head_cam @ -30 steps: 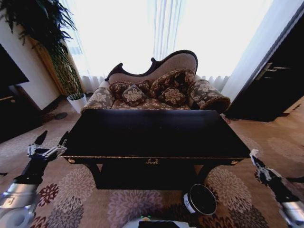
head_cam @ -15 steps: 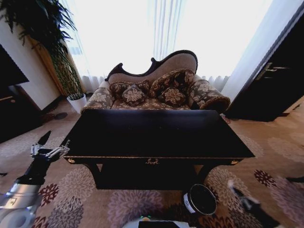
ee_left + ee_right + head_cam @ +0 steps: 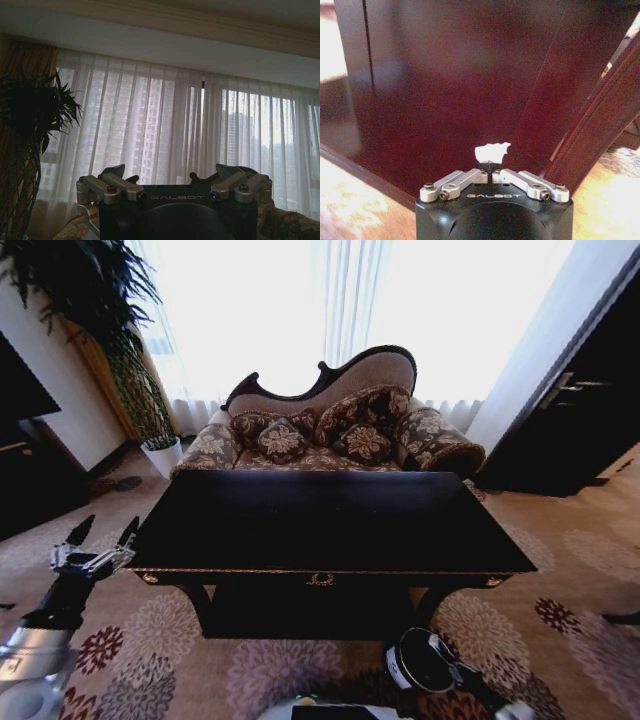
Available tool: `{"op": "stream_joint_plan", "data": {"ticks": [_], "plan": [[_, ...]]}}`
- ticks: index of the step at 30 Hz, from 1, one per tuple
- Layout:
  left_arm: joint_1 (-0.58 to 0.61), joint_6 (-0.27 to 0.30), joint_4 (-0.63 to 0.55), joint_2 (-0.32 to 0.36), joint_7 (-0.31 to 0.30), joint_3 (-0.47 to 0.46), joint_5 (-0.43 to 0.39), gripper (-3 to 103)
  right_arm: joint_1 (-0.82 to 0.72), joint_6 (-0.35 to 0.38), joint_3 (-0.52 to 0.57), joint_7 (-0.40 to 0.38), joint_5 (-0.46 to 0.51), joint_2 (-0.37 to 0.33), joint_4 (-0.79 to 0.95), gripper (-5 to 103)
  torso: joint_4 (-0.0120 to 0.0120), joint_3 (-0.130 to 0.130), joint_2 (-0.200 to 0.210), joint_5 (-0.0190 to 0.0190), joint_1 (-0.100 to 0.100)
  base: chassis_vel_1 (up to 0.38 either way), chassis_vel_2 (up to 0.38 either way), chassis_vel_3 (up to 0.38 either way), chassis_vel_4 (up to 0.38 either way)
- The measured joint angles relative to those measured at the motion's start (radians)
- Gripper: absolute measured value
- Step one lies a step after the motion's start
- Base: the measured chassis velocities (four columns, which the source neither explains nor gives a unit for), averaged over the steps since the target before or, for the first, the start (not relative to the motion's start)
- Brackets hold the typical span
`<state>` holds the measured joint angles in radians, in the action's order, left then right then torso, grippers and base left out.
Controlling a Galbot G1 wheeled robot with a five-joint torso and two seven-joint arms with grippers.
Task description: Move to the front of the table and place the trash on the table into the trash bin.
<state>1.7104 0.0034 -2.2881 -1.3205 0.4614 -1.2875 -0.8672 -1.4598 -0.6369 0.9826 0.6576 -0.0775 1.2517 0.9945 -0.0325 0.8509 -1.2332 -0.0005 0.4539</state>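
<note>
A small white paper scrap (image 3: 492, 151) is pinched at the tips of the right gripper (image 3: 491, 167), its two fingers clenched together on it in the right wrist view, with dark reddish wood close behind. From the head view that gripper (image 3: 452, 670) hangs low at the rim of the trash bin (image 3: 420, 660), which stands on the patterned carpet (image 3: 150, 660) just in front of the table (image 3: 330, 520), beside its right front leg. So the scrap sits right by the bin's mouth, by my reckoning; whether it hangs squarely over the opening or just off the edge I cannot tell. The right arm is plainly the nearer one. The left gripper (image 3: 98, 550) is held up off the table's left front corner, fingers spread and empty, pointing toward the curtains (image 3: 165, 125). The head view shows the scrap itself as a small white patch; the wrist view shows it too, though not the bin. I see no other litter on the tabletop.
</note>
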Motion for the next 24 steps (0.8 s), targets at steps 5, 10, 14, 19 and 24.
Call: {"op": "stream_joint_plan", "data": {"ticks": [5, 10, 14, 19, 24], "plan": [[0.003, -0.003, -0.001, 0.003, 0.001, -0.005, 0.0, 100, 0.013, 0.08, -0.094, -0.245, 0.001, 0.025, -0.011, 0, 0.0001, 0.0, 0.0, 0.0004, 0.0, 0.0, 0.0, 0.0, 0.0], [0.004, -0.003, 0.003, 0.004, 0.001, -0.008, 0.0, 100, 0.026, 0.138, -0.134, -0.329, 0.025, 0.027, -0.031, 0, 0.0, 0.0, 0.0, 0.0002, 0.0, 0.0, 0.0, 0.0, 0.0], [0.002, -0.002, 0.009, -0.004, 0.001, -0.003, 0.015, 100, 0.062, 0.193, -0.203, -0.409, 0.078, 0.013, -0.095, 0, 0.0, 0.0, 0.0, 0.0001, 0.0, 0.0, 0.0, 0.0, 0.0], [0.008, -0.001, 0.007, -0.016, 0.001, 0.0, 0.027, 100, 0.087, 0.256, -0.268, -0.429, 0.123, 0.012, -0.124, 0, 0.0, 0.0, 0.0, 0.0003, 0.0, 0.0, 0.0, 0.0, 0.0], [0.02, -0.001, 0.008, -0.014, 0.001, -0.013, 0.028, 100, 0.117, 0.271, -0.299, -0.443, 0.121, 0.003, -0.166, 0, 0.0, 0.0, 0.0, 0.0003, 0.0, 0.0, 0.0, 0.0, 0.0]]}}
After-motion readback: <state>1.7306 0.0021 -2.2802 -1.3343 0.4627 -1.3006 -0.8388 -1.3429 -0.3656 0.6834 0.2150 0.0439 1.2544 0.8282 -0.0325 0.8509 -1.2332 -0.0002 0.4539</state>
